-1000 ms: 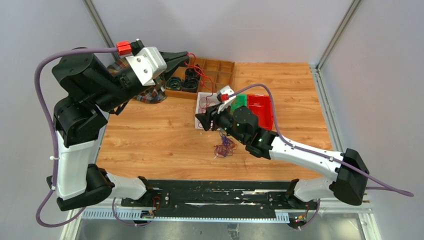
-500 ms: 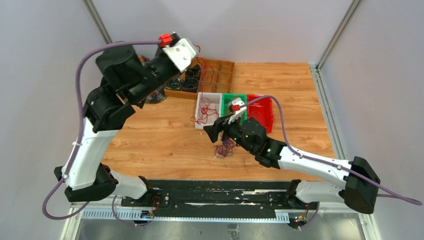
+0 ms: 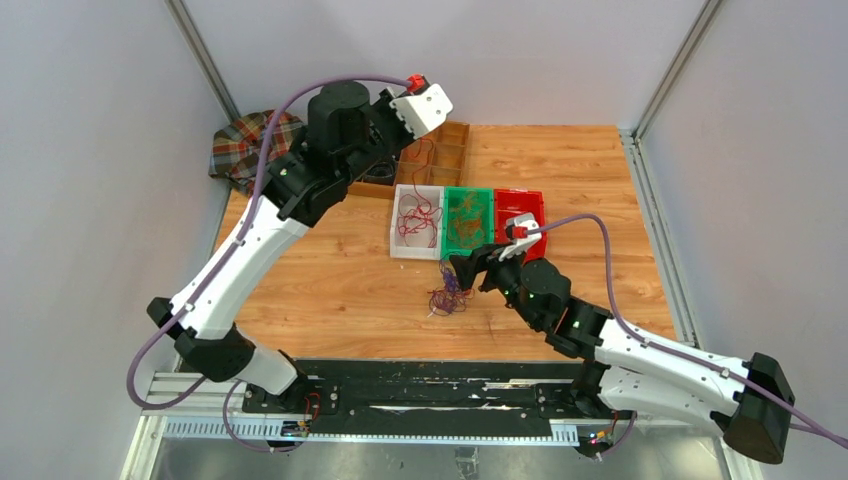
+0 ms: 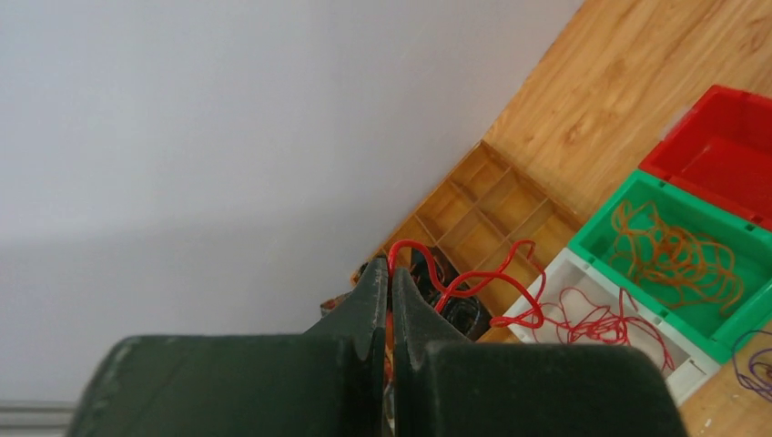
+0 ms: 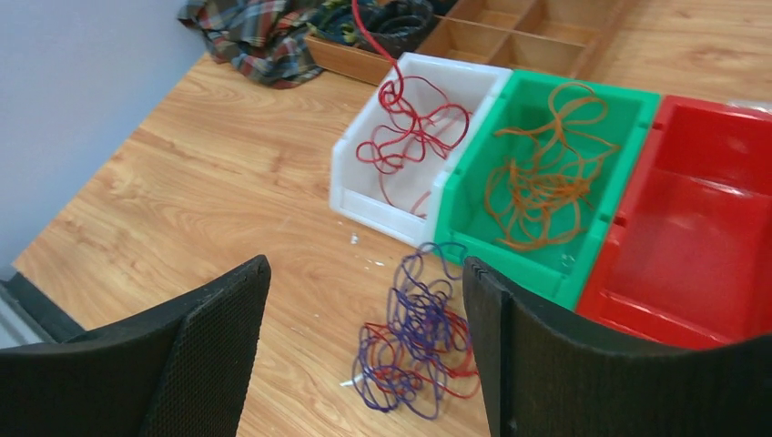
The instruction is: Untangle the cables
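Left tool point(image 4: 390, 278), clamped on the red cable point(image 4: 464, 278), has swung toward the white bin point(image 5: 369, 202). Right tool point(image 5: 364, 273) has spread apart over the purple tangle point(image 5: 414, 350), likely next.

Left wrist | my left gripper point(image 4: 390, 273) has its fingers pressed together, pinching a red cable point(image 4: 473, 278) at the tips | it trails into the white bin point(image 4: 566, 261) | orange cable point(image 4: 678, 259) in green bin point(image 4: 637, 185) | red bin point(image 4: 728, 155) alongside | wooden divided tray point(image 4: 496, 196) behind

White bin point(image 3: 412, 252), green bin point(image 3: 468, 190), red bin point(image 3: 525, 205) touching in a row — wooden tray point(image 3: 450, 145), plaid cloth point(image 3: 245, 140) behind.
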`<action>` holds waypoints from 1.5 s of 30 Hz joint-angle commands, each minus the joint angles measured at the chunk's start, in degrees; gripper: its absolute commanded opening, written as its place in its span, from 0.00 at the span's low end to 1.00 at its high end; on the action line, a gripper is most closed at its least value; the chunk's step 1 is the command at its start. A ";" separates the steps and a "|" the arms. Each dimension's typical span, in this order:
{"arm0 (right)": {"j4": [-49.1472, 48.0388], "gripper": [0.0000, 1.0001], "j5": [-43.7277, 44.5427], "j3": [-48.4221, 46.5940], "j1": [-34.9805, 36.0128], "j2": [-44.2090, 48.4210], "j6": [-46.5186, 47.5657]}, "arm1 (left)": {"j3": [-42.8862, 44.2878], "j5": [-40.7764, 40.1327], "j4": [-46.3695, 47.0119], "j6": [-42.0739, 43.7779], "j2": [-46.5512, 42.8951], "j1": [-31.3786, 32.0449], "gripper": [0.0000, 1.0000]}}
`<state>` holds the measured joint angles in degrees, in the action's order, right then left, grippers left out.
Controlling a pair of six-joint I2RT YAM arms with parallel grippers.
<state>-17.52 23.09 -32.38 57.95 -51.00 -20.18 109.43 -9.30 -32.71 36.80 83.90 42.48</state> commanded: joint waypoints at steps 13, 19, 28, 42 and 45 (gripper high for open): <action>9.41 0.76 9.25 4.97 -0.85 10.80 -2.61 | -8.52 -4.19 8.80 4.75 5.58 -3.45 0.01; 9.59 0.76 8.83 4.81 -0.89 9.77 -3.08 | -9.12 0.72 0.15 4.16 7.57 -3.81 0.01; 9.90 0.76 8.61 4.35 -0.91 8.46 -3.86 | -16.75 0.51 3.16 0.91 10.97 -3.89 0.00; 11.65 0.76 9.55 4.72 -1.74 6.80 -4.46 | -23.78 2.42 10.33 -0.78 19.64 -7.40 0.00; 12.33 0.76 9.12 4.61 -1.88 6.36 -4.66 | -25.74 1.58 14.48 -0.53 21.34 -7.50 0.01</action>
<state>-6.59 31.44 -28.27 56.95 -44.29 -23.59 85.93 -7.88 -25.52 37.26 103.46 35.09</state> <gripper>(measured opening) 0.758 0.018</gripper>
